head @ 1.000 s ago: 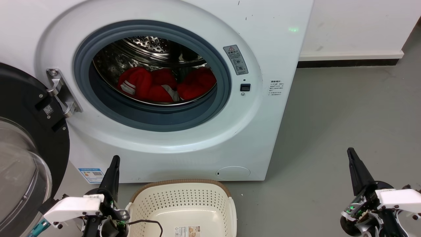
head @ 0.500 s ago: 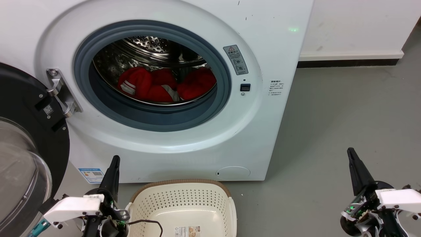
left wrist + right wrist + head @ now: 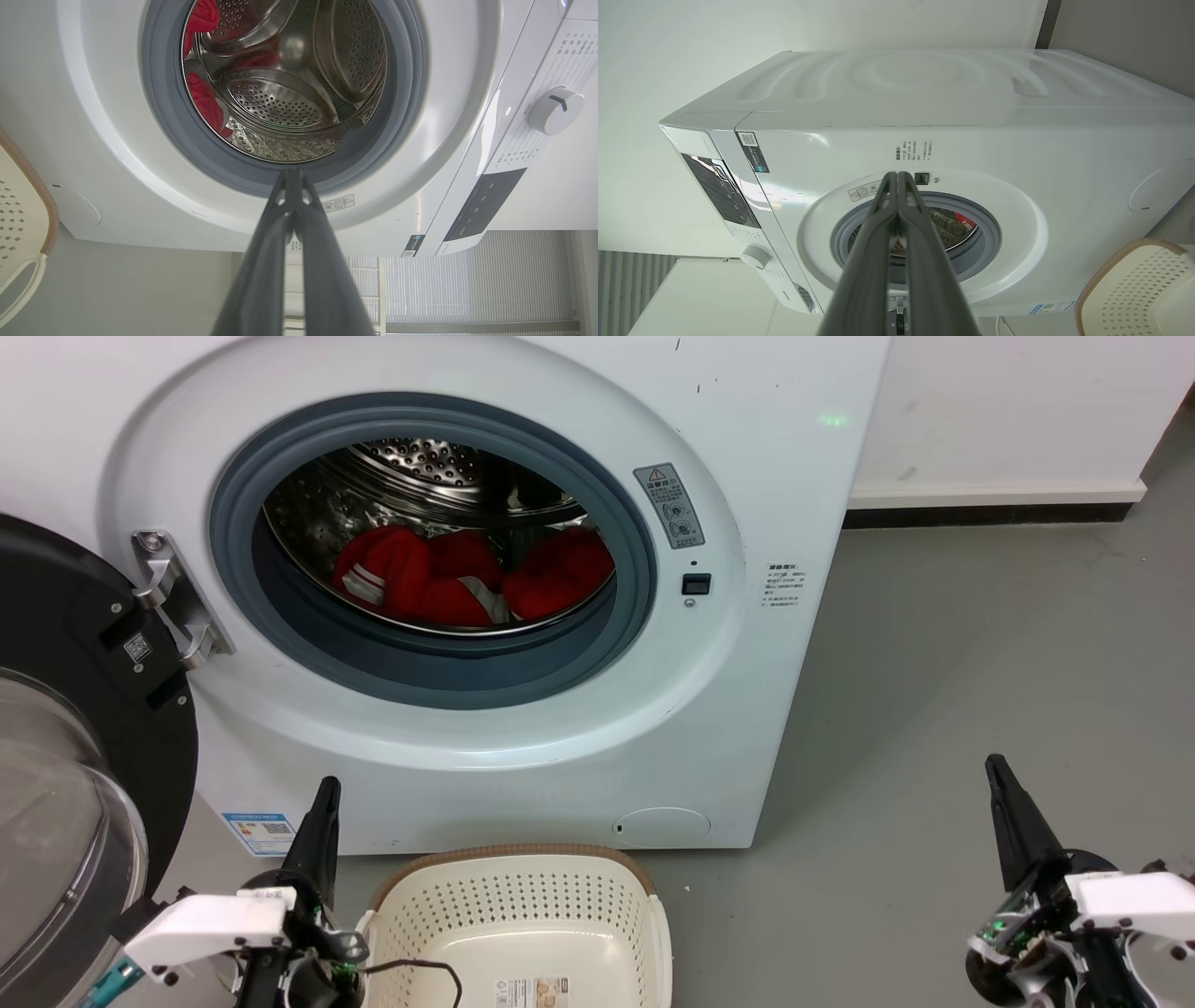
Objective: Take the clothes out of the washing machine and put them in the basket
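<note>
While clothes point(image 3: 467, 574) lie in the washing machine point(image 3: 775, 476), warning-triangle sticker point(image 3: 669, 506), text unreadable, left gripper point(image 3: 328, 787), right gripper point(image 3: 995, 766) both closed, empty.

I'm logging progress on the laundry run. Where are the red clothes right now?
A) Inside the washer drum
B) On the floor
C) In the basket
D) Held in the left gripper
A: the clothes lie bunched in the steel drum of the washing machine, seen through its open porthole, and the basket in front holds no red fabric.
</note>
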Controlling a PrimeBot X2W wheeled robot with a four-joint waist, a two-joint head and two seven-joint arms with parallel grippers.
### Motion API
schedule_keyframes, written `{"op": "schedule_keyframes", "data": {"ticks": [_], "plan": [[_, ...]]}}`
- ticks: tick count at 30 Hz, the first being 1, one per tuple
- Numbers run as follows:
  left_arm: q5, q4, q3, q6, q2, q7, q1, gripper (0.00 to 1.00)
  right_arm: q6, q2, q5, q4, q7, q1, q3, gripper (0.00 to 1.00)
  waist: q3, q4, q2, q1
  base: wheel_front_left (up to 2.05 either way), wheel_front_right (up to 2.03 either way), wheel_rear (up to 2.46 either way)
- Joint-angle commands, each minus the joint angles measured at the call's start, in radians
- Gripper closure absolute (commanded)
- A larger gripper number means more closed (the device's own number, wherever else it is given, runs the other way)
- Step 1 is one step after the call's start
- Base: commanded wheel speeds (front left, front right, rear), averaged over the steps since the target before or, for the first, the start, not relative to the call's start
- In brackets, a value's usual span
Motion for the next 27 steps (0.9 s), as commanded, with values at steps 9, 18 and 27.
{"op": "schedule_keyframes", "data": {"ticks": [9,18,27], "plan": [[0.010,0.020,-0.007,0.001,-0.003,-0.024,0.035,0.00,0.000,0.003,-0.007,0.021,-0.024,0.033,0.013,0.00,0.001,0.000,0.0000,0.0000,0.00,0.00,0.00],[0.052,-0.011,0.003,0.001,-0.002,-0.068,0.048,0.00,0.000,0.003,-0.031,0.015,-0.068,0.041,0.019,0.00,0.002,-0.001,0.0000,0.0000,0.00,0.00,0.00],[0.105,-0.014,0.028,0.000,-0.002,-0.103,0.056,0.00,0.000,0.002,-0.093,0.020,-0.103,0.043,0.008,0.00,0.005,-0.002,0.0000,0.0000,0.00,0.00,0.00]]}}
